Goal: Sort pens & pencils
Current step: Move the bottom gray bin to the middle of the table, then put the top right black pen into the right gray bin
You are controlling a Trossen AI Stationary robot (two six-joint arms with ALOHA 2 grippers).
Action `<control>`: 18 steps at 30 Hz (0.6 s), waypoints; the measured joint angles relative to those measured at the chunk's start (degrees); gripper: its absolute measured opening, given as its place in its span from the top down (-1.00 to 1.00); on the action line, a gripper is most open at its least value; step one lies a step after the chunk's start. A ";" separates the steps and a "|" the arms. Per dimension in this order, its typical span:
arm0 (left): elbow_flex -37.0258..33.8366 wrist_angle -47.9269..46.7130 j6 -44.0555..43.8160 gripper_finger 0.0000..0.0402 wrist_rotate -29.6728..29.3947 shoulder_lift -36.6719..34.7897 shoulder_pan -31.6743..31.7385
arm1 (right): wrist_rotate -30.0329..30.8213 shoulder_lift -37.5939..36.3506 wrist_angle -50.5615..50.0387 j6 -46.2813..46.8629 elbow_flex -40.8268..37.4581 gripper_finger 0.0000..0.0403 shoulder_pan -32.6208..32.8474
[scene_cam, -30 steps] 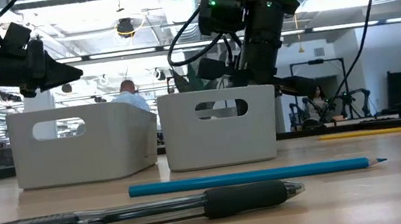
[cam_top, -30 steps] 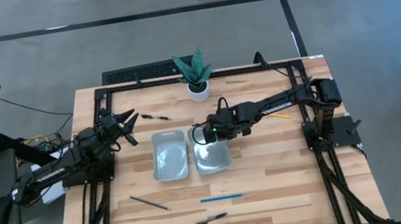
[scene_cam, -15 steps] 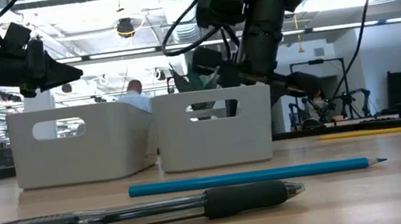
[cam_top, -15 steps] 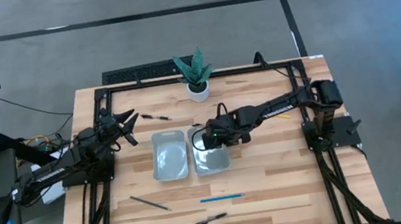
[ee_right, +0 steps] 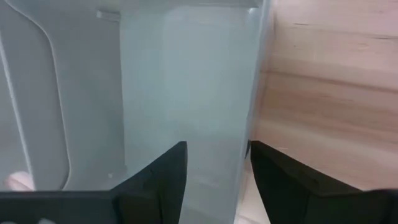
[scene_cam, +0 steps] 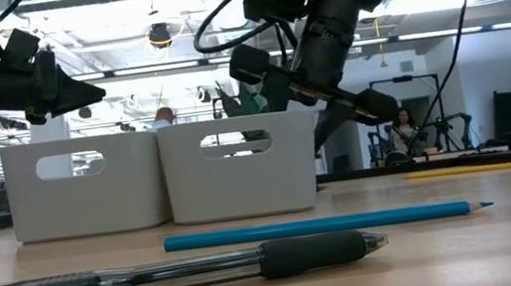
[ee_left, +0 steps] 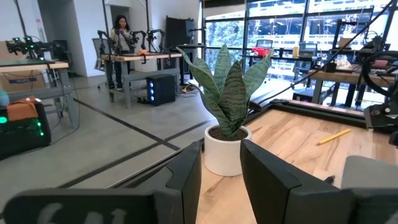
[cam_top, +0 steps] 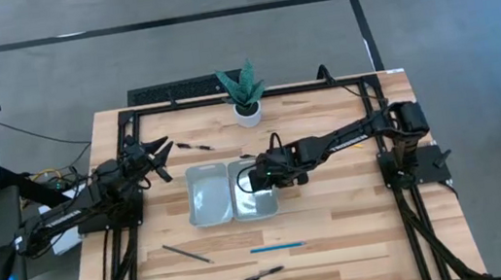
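Observation:
Two grey trays stand side by side at mid-table, the left tray [cam_top: 207, 197] and the right tray [cam_top: 262, 205]. My right gripper [ee_right: 217, 152] is open over the right tray's right side. One finger is above its floor and the other outside, over the wood, with a wall [ee_right: 254, 93] between them. My left gripper [cam_top: 161, 158] waits open at the far left, near a black pen [cam_top: 195, 147]. Toward the near edge lie a dark grey pencil [cam_top: 188, 255], a blue pencil [cam_top: 277, 247] and another black pen [cam_top: 262, 275]. A yellow pencil [scene_cam: 468, 170] lies at the right. My right gripper's fingers come from above and stand on either side of the right tray's wall [ee_right: 255, 124]. I cannot tell whether either finger touches it. The tray rests flat on the table, with its side against the left tray [scene_cam: 86, 187].
A potted plant [cam_top: 244, 97] stands at the far edge, straight ahead of my left gripper [ee_left: 221, 149]. Black frame rails run along the table's sides. A person [scene_cam: 164, 121] shows in the room beyond. Bare wood lies to the right of the trays.
My right gripper has moved toward the table's left edge. The right tray has slid with it along the table until its side meets the left tray, closing the gap between them. The left tray has been pushed slightly to the left.

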 joint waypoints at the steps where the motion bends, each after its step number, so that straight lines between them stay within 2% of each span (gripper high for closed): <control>1: 0.00 0.00 0.00 0.49 0.00 0.01 -0.01 | 0.00 -0.02 -0.02 0.00 0.00 0.02 -0.02; 10: 0.00 0.01 0.00 0.49 0.00 0.01 -0.01 | 0.26 -0.04 -0.32 -1.24 0.00 0.02 -0.46; 18: 0.00 0.00 0.00 0.49 0.09 -0.01 -0.01 | 0.87 -4.35 -3.00 -7.77 3.85 0.02 -2.22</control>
